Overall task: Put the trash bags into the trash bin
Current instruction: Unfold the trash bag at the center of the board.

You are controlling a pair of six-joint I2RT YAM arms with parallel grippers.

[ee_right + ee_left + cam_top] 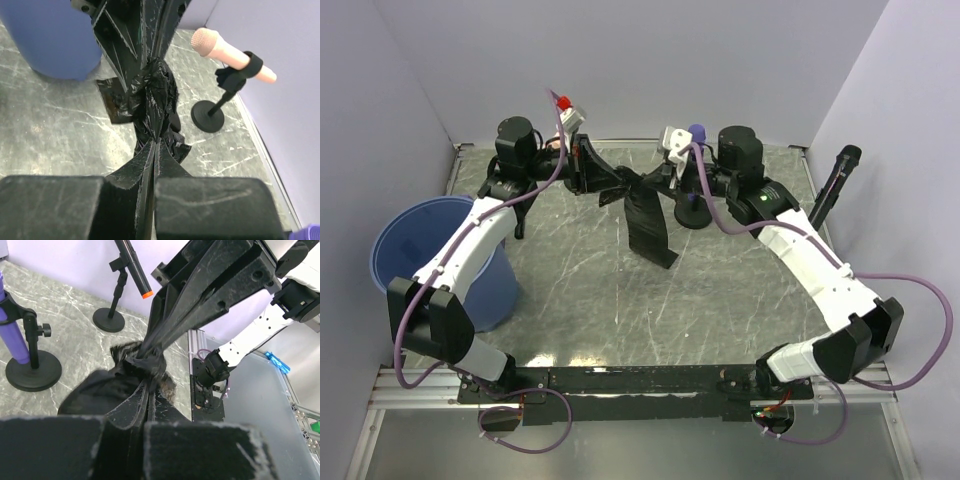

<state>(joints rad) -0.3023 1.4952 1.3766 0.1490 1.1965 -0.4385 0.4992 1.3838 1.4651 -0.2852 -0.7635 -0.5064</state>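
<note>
Left fingers (130, 414), right fingers (137, 171) clamp trash bag (646, 226).

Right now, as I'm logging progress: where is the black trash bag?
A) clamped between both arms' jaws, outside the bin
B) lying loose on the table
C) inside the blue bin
A: both arms' jaws are shut on the trash bag, right of the trash bin.

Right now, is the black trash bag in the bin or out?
Out. The trash bag hangs over the table, pinched between the left gripper and right gripper; the trash bin stands apart at the left.
</note>
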